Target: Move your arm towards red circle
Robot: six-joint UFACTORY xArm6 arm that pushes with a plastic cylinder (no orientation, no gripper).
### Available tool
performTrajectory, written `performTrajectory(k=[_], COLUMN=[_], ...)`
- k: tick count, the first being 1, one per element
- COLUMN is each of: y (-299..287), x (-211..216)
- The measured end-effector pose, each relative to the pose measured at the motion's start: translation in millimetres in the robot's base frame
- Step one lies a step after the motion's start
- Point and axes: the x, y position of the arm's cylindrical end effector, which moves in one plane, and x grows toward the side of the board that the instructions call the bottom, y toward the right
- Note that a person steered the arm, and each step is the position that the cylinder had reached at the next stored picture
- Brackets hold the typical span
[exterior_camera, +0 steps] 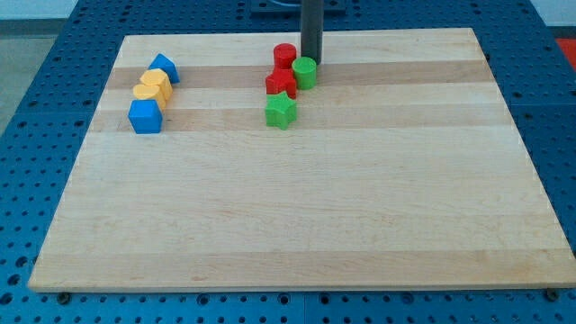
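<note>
The red circle [285, 55] stands near the view's top, at the middle of the wooden board [297, 216]. My tip [311, 63] is just to its right, close beside it and right behind the green circle [304, 72]. A red star [281, 83] lies just below the red circle, touching the green circle's left side. A green star [281, 111] lies below the red star.
At the view's upper left a blue triangle block [164, 67], two yellow blocks [153, 86] and a blue cube [145, 116] form a tight cluster. The board's far edge is just behind the red circle.
</note>
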Motion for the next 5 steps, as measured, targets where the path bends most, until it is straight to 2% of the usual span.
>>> performTrajectory(k=[2,3,4,5], y=[-33.1,28.1,61.1,66.9], x=[20.6,42.6,69.4,142.7])
